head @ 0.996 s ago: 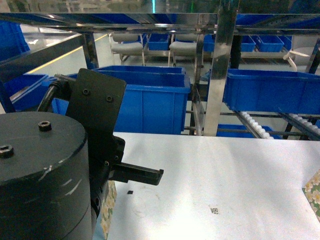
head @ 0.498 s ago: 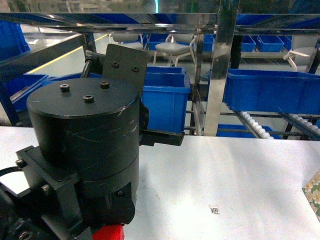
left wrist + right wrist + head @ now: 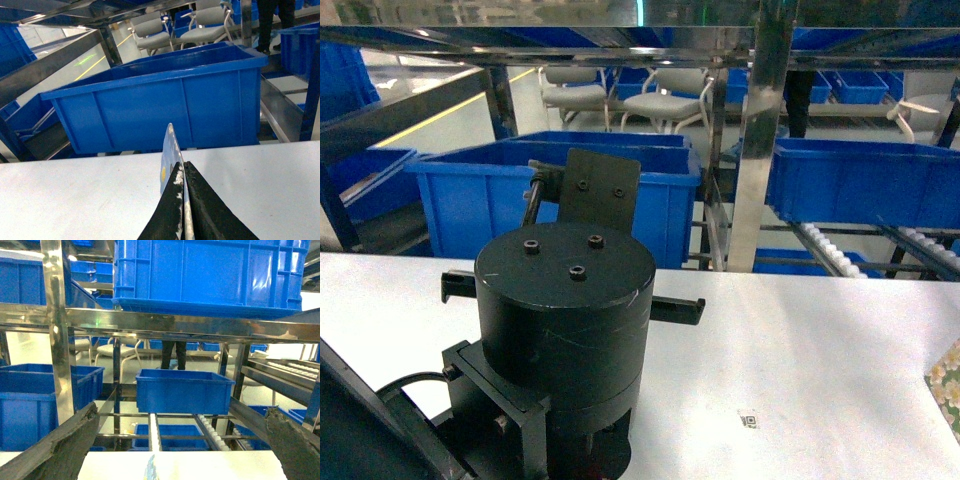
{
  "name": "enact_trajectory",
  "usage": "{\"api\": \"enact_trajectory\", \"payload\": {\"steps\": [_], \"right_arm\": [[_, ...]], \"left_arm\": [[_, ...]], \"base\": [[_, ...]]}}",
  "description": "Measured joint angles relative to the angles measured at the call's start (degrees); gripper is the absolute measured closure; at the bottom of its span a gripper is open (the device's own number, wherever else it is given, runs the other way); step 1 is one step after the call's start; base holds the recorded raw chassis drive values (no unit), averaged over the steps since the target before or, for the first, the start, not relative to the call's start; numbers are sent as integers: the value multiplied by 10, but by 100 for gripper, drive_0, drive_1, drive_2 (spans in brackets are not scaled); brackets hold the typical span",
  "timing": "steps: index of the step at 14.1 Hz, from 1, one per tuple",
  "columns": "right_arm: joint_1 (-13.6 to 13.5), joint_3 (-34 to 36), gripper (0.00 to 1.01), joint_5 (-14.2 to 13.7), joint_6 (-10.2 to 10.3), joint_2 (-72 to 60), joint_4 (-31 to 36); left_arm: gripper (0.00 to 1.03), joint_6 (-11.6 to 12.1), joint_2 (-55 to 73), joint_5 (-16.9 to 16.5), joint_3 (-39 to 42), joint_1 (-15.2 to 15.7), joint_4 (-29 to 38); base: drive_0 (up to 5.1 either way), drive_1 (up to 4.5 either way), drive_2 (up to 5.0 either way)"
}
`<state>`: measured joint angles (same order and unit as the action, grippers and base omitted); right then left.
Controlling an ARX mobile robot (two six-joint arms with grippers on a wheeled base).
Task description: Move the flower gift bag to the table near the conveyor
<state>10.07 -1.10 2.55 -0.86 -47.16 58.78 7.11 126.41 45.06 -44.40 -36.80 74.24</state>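
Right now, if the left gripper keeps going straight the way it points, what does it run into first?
Probably the big blue bin just past the table edge. The left gripper, shut on the flower gift bag, points straight at its front wall; depth is unclear.

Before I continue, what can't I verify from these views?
Left wrist view: flower gift bag shows edge-on only, pinched in the left hand; its body is cut off below.
Head view: left arm hides that bag entirely.
Head view, right edge: flowered item cropped by the frame.
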Motion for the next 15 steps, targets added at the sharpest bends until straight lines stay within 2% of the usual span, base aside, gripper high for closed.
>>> {"api": "enact_trajectory", "payload": {"steps": [2, 4, 8, 9, 12, 15], "right_arm": [[0, 0, 3, 0, 0, 0, 0], [0, 0, 3, 0, 0, 0, 0], [0, 0, 3, 0, 0, 0, 0], [0, 0, 3, 0, 0, 0, 0], [0, 0, 3, 0, 0, 0, 0], [0, 0, 3, 0, 0, 0, 0]], "left_arm": [[101, -12, 0, 15, 20, -4, 6], [101, -14, -5, 19, 55, -18, -1], [101, -27, -15, 20, 98, -24, -1], [95, -29, -21, 17, 106, -25, -1], [57, -30, -55, -7, 136, -43, -5], [19, -33, -105, -29, 167, -40, -5]], "base": [[0, 0, 0], [0, 0, 0], [0, 0, 0], [0, 0, 0], [0, 0, 0], [0, 0, 0]]}}
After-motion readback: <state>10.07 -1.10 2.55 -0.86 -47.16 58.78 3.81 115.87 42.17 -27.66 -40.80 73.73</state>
